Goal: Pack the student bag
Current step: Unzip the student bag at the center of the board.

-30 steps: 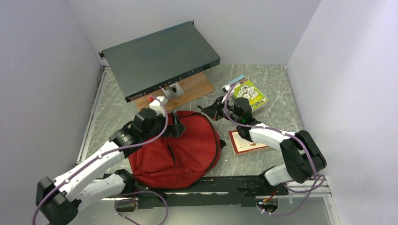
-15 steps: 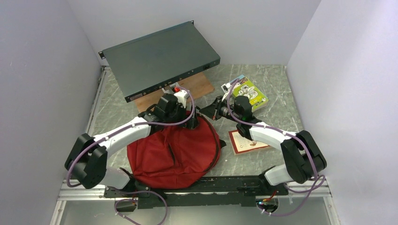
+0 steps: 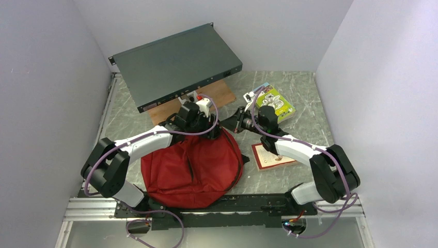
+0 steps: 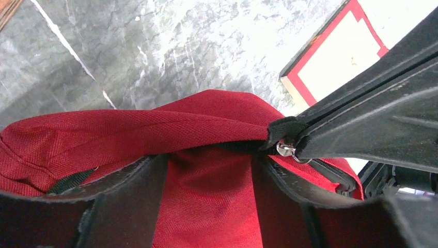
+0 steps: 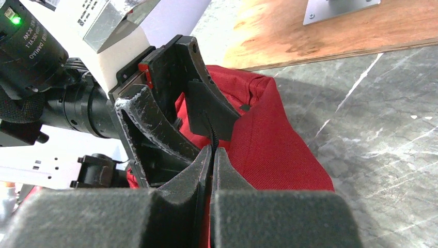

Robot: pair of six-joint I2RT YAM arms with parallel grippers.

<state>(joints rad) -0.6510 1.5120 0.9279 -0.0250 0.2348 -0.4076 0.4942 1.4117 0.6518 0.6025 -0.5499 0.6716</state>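
The student bag [image 3: 191, 165], a dark red soft backpack, lies at the table's near middle. It also shows in the left wrist view [image 4: 206, 206] and in the right wrist view [image 5: 268, 139]. My right gripper [image 3: 227, 123] is at the bag's far top edge, shut on a thin black strap [image 5: 210, 135] of the bag. A metal zipper pull [image 4: 285, 150] sits beside that pinch. My left gripper [image 3: 210, 132] is open just left of it, its fingers [image 4: 139, 181] straddling a fold of red fabric. A red-bordered book [image 3: 269, 156] lies right of the bag.
A flat dark-grey rack unit [image 3: 175, 64] stands tilted at the back left over a wooden board [image 3: 217, 95]. A green picture book [image 3: 276, 103] lies on other books at the back right. White walls close in the left, back and right sides.
My left arm swung from the bag's left side to its far top edge, stopping next to the right gripper. The right gripper has held its place, still shut on the strap.
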